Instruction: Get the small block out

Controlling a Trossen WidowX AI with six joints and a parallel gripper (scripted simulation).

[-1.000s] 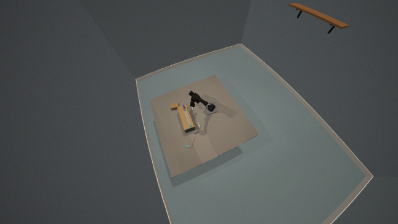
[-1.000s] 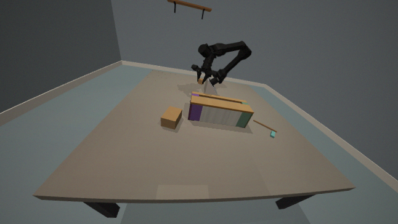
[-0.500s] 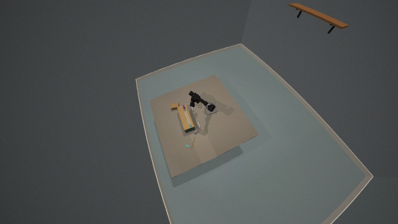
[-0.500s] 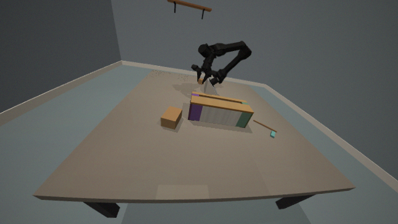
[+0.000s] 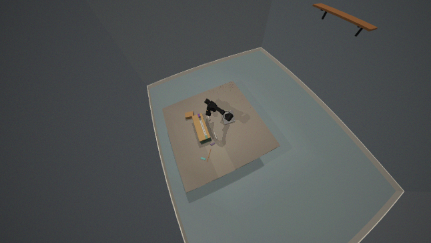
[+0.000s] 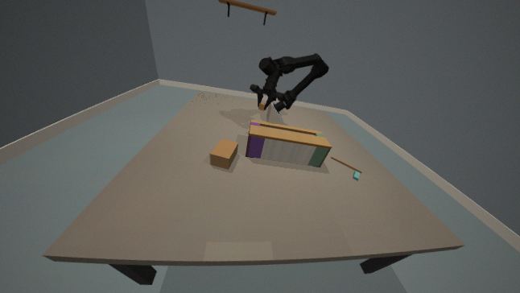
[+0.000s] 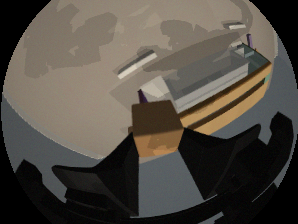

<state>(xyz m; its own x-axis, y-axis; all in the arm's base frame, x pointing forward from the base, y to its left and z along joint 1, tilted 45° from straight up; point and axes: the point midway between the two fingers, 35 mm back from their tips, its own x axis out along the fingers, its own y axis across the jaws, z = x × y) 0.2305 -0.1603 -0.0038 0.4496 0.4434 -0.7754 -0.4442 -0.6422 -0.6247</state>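
My gripper is shut on a small orange-brown block. The block is held in the air above the table, on the arm's side of the box and above the level of its top in the exterior view. The box stands upright, with a wooden top, a purple end and a green end. In the wrist view it lies behind and to the right of the block, apart from it. In the top view the fingers are too small to make out.
A larger orange-brown block stands beside the box's purple end. A thin wooden stick and a teal piece lie beyond the green end. A small purple piece and a whitish strip lie on the table.
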